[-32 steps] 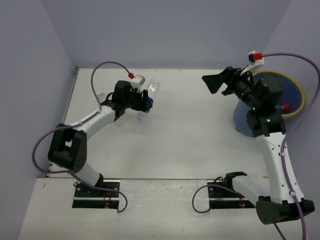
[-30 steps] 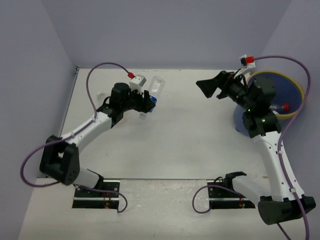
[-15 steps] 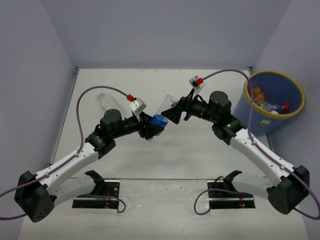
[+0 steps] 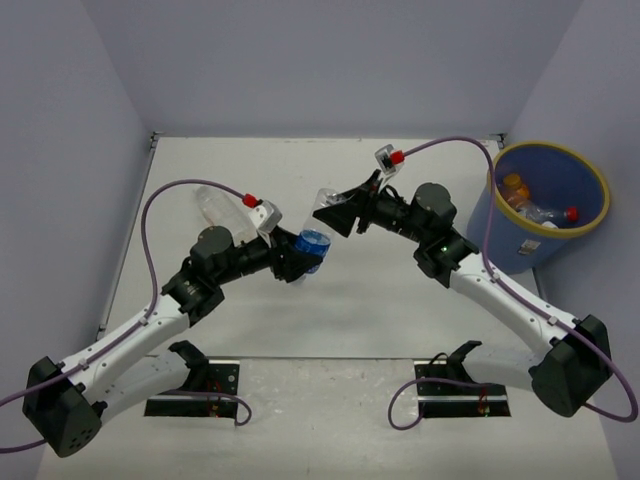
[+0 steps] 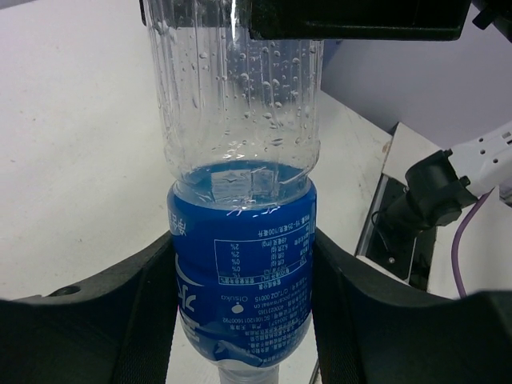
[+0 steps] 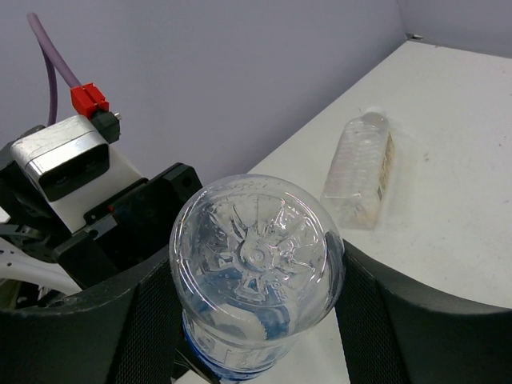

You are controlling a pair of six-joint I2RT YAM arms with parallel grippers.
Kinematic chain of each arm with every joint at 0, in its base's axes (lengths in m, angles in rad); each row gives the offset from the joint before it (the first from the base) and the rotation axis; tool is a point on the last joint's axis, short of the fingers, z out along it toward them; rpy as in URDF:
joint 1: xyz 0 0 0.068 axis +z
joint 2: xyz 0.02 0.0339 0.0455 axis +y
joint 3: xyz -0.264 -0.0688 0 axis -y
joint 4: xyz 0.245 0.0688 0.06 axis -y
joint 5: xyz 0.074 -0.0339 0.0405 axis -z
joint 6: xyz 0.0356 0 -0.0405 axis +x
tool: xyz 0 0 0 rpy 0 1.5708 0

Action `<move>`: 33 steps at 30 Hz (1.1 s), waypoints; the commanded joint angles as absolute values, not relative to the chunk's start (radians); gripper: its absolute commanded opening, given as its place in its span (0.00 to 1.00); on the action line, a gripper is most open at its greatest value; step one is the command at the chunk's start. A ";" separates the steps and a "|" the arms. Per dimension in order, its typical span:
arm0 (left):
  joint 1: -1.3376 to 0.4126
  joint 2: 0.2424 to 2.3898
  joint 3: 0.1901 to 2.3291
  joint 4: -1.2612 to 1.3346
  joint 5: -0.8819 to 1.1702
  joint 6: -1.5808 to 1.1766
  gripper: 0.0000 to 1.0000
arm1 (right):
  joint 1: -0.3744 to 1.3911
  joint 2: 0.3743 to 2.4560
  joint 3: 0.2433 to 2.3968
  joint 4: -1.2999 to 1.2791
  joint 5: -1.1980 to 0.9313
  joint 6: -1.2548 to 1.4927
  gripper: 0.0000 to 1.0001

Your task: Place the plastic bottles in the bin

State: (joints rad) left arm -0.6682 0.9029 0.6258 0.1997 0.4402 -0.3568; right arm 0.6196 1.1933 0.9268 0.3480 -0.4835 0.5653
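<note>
One bottle: blue-labelled bottle [image 4: 314, 235], mid-frame in the overhead view, held above the worktop [image 4: 400, 290], long axis running between the arms
Left claw [image 4: 303, 255]: clamped on its label end
Right claw [image 4: 335, 214]: fingers flank its clear base; grip cannot be told
Bin [image 4: 498, 225]: right edge of frame, nearer the right arm

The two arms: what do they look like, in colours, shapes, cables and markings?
Both the left arm and the right arm have white links with bulky black joints. The left pincer and the right pincer are black with broad, curved fingers. A purple cable loops along each arm to a small white box with a red plug at the wrist. No markings show.
</note>
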 commanded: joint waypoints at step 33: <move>-0.022 1.327 0.964 -0.255 -0.152 -0.593 1.00 | -0.149 1.160 1.383 0.052 0.762 0.059 0.05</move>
State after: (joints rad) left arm -0.0880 1.3027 0.8997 -0.2968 -0.2340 -0.5573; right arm -0.1252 1.2046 1.4074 -0.0220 0.6524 0.1214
